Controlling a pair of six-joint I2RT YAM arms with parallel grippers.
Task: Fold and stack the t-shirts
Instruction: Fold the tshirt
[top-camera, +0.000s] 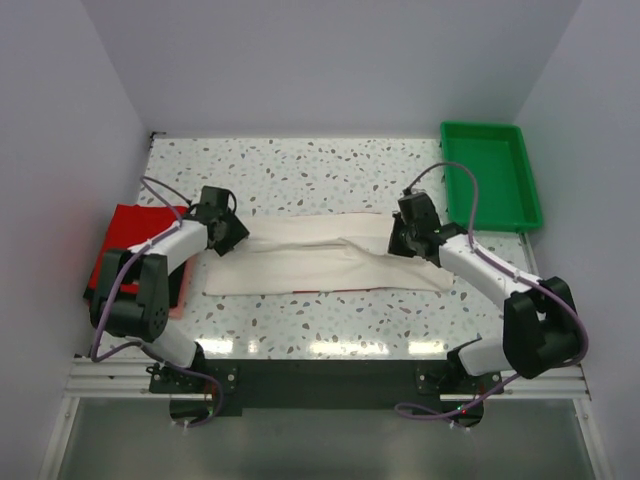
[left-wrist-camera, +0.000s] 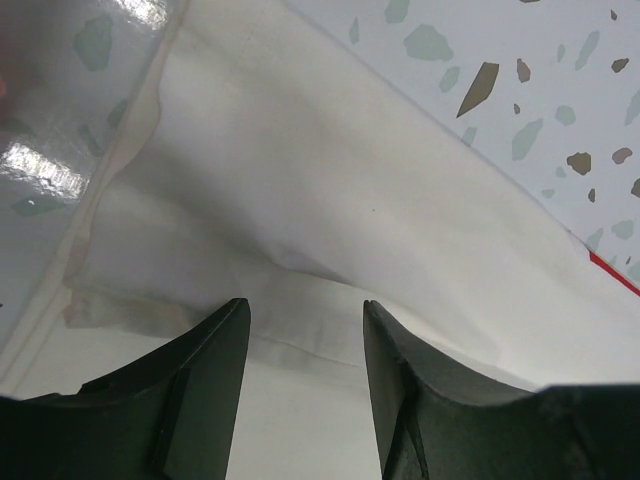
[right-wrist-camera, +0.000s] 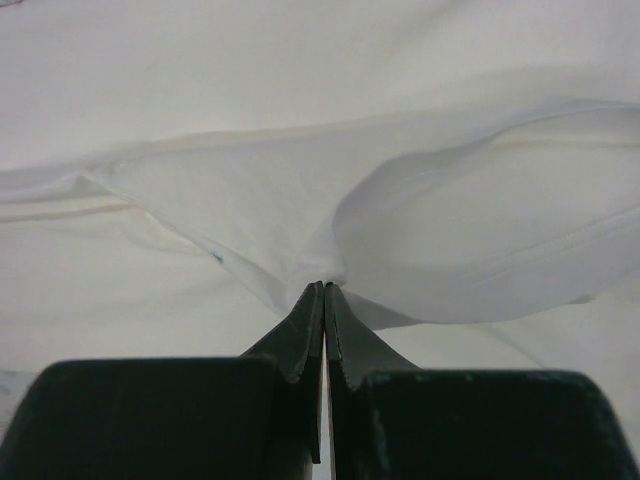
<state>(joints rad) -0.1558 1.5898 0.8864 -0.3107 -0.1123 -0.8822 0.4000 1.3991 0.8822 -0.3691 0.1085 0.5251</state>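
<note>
A cream-white t-shirt (top-camera: 310, 262) lies folded into a long strip across the middle of the table, with a thin red trim showing along its near edge. My left gripper (top-camera: 232, 236) is half open over the strip's left end, its dark fingers (left-wrist-camera: 215, 370) on either side of the cloth (left-wrist-camera: 330, 200). My right gripper (top-camera: 402, 240) is shut on a pinched fold of the cream-white t-shirt (right-wrist-camera: 320, 180) near the strip's right end. A bright red t-shirt (top-camera: 135, 235) lies at the table's left edge on a small stack.
A green plastic tray (top-camera: 490, 175) stands at the back right corner. White walls close in the speckled table (top-camera: 300, 170) on three sides. A pink edge shows under the red shirt beside the left arm's base.
</note>
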